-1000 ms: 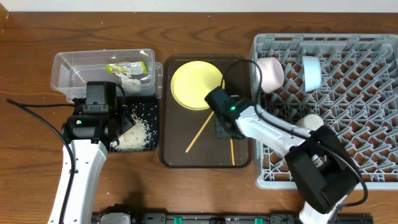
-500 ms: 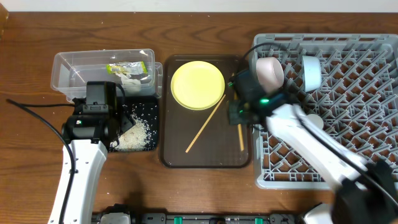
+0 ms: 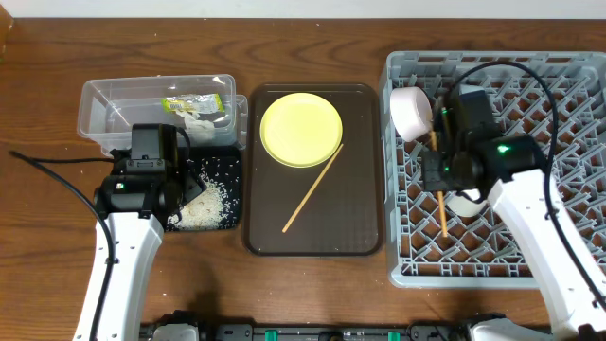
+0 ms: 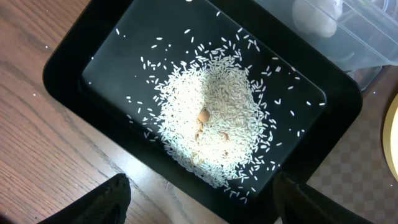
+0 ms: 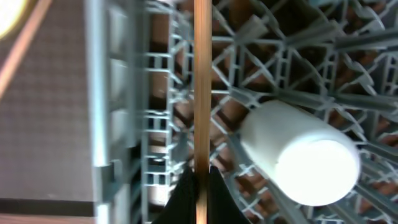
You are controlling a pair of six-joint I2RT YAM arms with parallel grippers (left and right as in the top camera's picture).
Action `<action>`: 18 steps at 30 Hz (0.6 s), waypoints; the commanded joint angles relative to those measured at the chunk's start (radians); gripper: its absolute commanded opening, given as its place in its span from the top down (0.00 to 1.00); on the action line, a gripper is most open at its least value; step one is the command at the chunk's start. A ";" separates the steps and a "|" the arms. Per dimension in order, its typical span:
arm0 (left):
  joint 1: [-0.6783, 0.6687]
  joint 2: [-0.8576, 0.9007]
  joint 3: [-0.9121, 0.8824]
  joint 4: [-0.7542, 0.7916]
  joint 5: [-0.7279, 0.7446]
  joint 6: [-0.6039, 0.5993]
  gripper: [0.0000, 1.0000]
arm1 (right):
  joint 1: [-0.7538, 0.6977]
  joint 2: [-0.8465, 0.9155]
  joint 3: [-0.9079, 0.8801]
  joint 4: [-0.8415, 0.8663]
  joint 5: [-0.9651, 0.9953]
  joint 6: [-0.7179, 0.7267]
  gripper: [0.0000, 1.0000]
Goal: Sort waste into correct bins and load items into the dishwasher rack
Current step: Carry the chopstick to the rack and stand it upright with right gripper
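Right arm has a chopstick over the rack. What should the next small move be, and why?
Probably lower the right gripper a little and open it. It is shut on a chopstick that hangs above the rack floor, beside the white cup, so a release there looks due. The other chopstick lies on the brown tray.

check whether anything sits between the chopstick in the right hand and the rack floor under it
Nothing visible blocks it. The chopstick, pinched in the right hand, hangs over open lattice just inside the dishwasher rack wall. The small pale cup lies on the pegs beside it, not under it, so a straight drop looks clear.
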 commanded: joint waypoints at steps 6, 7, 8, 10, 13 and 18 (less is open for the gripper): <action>0.006 0.002 -0.009 -0.002 -0.019 -0.009 0.24 | -0.027 0.157 -0.021 0.031 0.007 -0.083 0.94; 0.006 0.002 -0.009 -0.002 -0.019 -0.009 0.23 | -0.027 0.168 -0.021 0.034 0.007 -0.083 0.92; 0.006 0.002 -0.009 -0.002 -0.019 -0.009 0.24 | -0.027 0.175 -0.021 0.036 0.007 -0.083 0.86; 0.006 0.002 -0.009 -0.002 -0.019 -0.009 0.23 | -0.027 0.171 -0.019 0.040 0.008 -0.080 0.76; 0.006 0.002 -0.009 -0.002 -0.019 -0.009 0.23 | -0.027 0.135 0.002 0.051 0.006 -0.071 0.67; 0.006 0.002 -0.009 -0.002 -0.019 -0.009 0.23 | -0.017 0.044 0.067 0.101 -0.106 -0.080 0.51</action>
